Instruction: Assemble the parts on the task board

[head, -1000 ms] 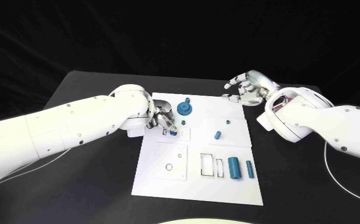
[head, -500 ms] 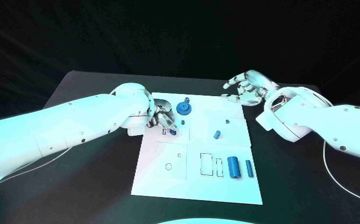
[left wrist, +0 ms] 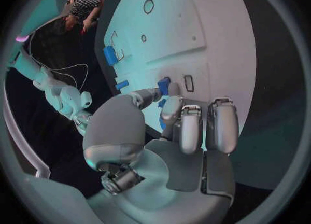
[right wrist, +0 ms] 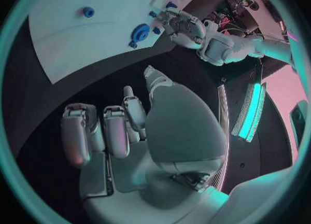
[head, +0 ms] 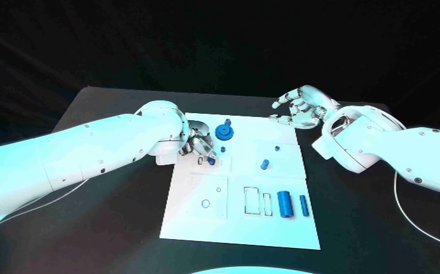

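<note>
Task board unmoved | left hand still pinches small blue part, barely shifted, unseated | right hand stays empty, fingers spread

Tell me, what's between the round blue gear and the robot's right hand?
In the head view, only bare white task board lies between the blue gear and the right hand.

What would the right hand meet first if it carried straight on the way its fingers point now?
Probably the far right corner of the task board. The right hand hangs open off that corner, fingers aimed toward it; the blue gear lies farther along. Its height above the table is unclear.
</note>
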Controlling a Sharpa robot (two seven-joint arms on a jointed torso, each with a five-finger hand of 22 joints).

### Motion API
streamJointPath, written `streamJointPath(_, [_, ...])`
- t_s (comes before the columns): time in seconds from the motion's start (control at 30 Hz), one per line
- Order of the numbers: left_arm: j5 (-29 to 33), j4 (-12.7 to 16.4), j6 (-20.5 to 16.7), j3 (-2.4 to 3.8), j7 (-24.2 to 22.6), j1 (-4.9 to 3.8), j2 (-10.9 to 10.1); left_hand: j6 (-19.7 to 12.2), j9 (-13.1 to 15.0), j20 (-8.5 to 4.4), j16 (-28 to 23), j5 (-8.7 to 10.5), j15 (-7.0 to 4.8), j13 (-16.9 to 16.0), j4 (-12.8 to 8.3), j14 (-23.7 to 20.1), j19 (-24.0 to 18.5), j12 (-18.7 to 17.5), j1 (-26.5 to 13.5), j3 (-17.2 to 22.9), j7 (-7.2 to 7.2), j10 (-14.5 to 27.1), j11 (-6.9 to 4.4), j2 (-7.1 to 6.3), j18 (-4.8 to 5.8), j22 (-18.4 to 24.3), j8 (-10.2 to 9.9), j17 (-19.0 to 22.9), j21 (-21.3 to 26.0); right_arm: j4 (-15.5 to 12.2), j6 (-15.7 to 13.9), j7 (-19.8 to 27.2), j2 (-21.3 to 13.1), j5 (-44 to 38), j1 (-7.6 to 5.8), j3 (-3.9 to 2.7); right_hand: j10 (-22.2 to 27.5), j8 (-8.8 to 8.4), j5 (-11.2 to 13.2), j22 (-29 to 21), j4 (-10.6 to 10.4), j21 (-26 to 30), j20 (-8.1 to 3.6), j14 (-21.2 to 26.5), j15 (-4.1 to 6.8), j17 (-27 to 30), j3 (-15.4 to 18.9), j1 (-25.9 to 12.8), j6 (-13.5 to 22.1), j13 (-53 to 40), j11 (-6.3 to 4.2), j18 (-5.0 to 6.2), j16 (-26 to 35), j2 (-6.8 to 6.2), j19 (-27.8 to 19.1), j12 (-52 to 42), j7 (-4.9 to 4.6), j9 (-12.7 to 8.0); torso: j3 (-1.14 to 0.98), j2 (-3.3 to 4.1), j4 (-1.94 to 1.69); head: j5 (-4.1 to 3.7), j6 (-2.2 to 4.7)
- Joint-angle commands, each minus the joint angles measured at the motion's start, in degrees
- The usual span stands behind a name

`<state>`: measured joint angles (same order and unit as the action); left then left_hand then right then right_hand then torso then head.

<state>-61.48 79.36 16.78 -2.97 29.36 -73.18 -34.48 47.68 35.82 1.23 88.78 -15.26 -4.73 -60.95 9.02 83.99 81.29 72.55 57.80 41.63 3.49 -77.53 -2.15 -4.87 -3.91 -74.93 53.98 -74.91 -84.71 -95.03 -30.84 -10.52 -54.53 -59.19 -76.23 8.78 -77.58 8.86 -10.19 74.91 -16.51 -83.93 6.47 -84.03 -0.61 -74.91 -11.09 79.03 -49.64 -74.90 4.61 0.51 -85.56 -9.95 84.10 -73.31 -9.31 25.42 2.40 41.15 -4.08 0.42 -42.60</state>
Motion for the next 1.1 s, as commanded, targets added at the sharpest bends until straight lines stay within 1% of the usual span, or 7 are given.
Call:
streamJointPath(0.03, [0.16,-0.35,2.17,-0.71,0.79,0.87,0.39,1.57,-0.12,0.06,0.20,0.21,-0.52,-0.15,0.08,5.44,0.42,0.25,-0.90,-0.63,-1.96,-0.16,-0.15,-0.41,1.02,-1.51,-0.29,-12.98,-0.20,-0.14,0.87,0.71,-0.02,-0.24,0.03,-0.01,-0.17,0.33,-0.34,11.89,0.11,0.35,-0.16,-3.83,0.44,-6.62,0.01,0.00,-0.38,-0.45,-0.22,1.10,0.38,0.06,2.14,0.16,0.03,0.07,0.00,0.02,0.03,-0.06,0.02])
streamJointPath(0.2, [0.31,-0.37,2.30,-0.72,0.78,0.87,0.43,1.72,-0.06,0.01,0.23,0.31,-0.55,-0.11,0.88,5.45,0.46,0.14,-1.45,-2.55,-2.01,-0.12,-0.19,-0.78,1.04,-1.60,-0.51,-13.02,-0.20,-0.15,1.05,0.83,-0.04,-0.24,0.03,-0.01,-0.14,0.33,-0.34,11.91,0.11,0.32,-0.16,-3.83,0.44,-6.62,0.01,0.00,-0.38,-0.42,-0.22,1.09,0.38,0.07,2.15,0.19,0.03,0.07,0.03,-0.01,-0.03,-0.13,-0.01])
streamJointPath(0.43, [0.17,-0.43,2.35,-0.72,0.76,0.87,0.52,1.81,-0.01,-0.02,0.23,0.34,-0.58,-0.16,1.45,5.45,0.46,0.09,-1.71,-4.22,-2.06,-0.11,-0.22,-1.32,1.04,-1.63,-0.69,-13.03,-0.18,-0.17,1.09,0.90,-0.05,-0.24,0.03,-0.01,-0.14,0.33,-0.34,11.91,0.11,0.32,-0.16,-3.83,0.44,-6.62,0.01,0.00,-0.38,-0.42,-0.22,1.09,0.38,0.07,2.15,0.19,0.03,0.07,-0.02,-0.02,-0.03,-0.16,-0.04])
streamJointPath(0.67, [-0.36,-0.38,2.22,-0.72,0.73,0.88,0.49,1.93,0.06,-0.03,0.23,0.38,-0.59,-0.04,2.19,5.44,0.53,-0.07,-1.97,-5.93,-2.08,-0.02,-0.23,-1.84,1.07,-1.76,-0.85,-13.02,-0.21,-0.18,1.15,0.94,-0.11,-0.24,0.03,-0.01,-0.14,0.35,-0.37,11.86,0.12,0.43,-0.16,-3.81,0.44,-6.57,-0.02,0.00,-0.38,-0.42,-0.23,1.12,0.41,0.10,2.10,0.19,0.03,0.06,0.00,0.01,0.08,-0.21,-0.06])
streamJointPath(0.93, [-1.05,-0.23,2.28,-0.72,0.68,0.89,0.41,1.94,0.11,-0.05,0.22,0.40,-0.60,0.01,2.31,5.44,0.50,-0.15,-1.77,-6.97,-2.13,0.03,-0.26,-2.45,1.06,-1.73,-0.94,-13.00,-0.17,-0.19,1.13,0.94,-0.17,-0.24,0.03,-0.01,-0.14,0.35,-0.37,11.86,0.12,0.43,-0.16,-3.81,0.44,-6.57,-0.02,0.00,-0.38,-0.42,-0.23,1.12,0.41,0.10,2.10,0.19,0.03,0.06,-0.01,-0.02,0.00,-0.29,-0.12])
streamJointPath(1.1, [-1.23,-0.18,2.39,-0.72,0.66,0.89,0.35,1.97,0.14,-0.05,0.25,0.44,-0.61,-0.03,2.39,5.45,0.53,-0.14,-1.70,-7.43,-2.14,0.01,-0.27,-2.72,1.07,-1.78,-0.97,-13.07,-0.19,-0.17,1.11,0.95,-0.18,-0.24,0.03,-0.01,-0.12,0.37,-0.39,11.83,0.12,0.49,-0.17,-3.81,0.45,-6.56,-0.03,-0.03,-0.39,-0.39,-0.23,1.13,0.43,0.11,2.06,0.22,0.04,0.07,0.02,-0.03,-0.05,-0.33,-0.14])
